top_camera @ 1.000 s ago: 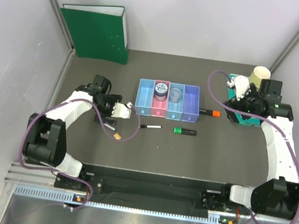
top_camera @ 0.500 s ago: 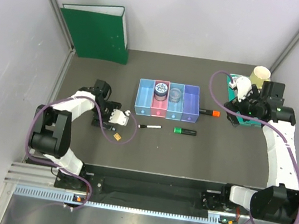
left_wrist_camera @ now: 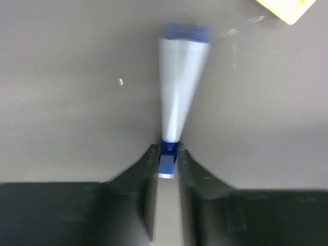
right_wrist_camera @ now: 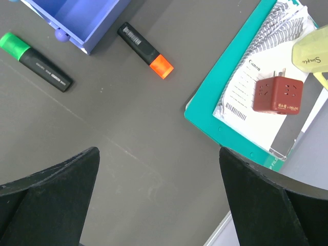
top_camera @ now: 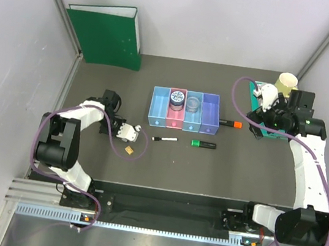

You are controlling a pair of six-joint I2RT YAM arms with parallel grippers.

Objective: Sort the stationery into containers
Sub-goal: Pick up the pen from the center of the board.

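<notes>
The row of four bins (top_camera: 185, 109) sits mid-table, with a jar (top_camera: 177, 99) in its second bin from the left and another jar (top_camera: 192, 104) in the third. One highlighter (top_camera: 230, 123) lies just beside the row's right end, with a second highlighter (top_camera: 203, 144) and a pen (top_camera: 164, 140) in front of the row. A small square (top_camera: 128, 150) lies left of that pen, just in front of the left gripper (top_camera: 129, 132), which grips another pen (left_wrist_camera: 179, 97); the binder (top_camera: 106, 39) stands back left, and a tray (right_wrist_camera: 220, 77) holding a plug adapter (right_wrist_camera: 278, 96) lies far right.

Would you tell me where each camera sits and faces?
Top: above, behind the arms, looking down at the table; both show.
Left wrist: on the left gripper, facing down its held pen; fingers show.
Right wrist: on the right gripper, facing obliquely down at the table by the tray; fingers show.
Top and right wrist share the orange highlighter.
</notes>
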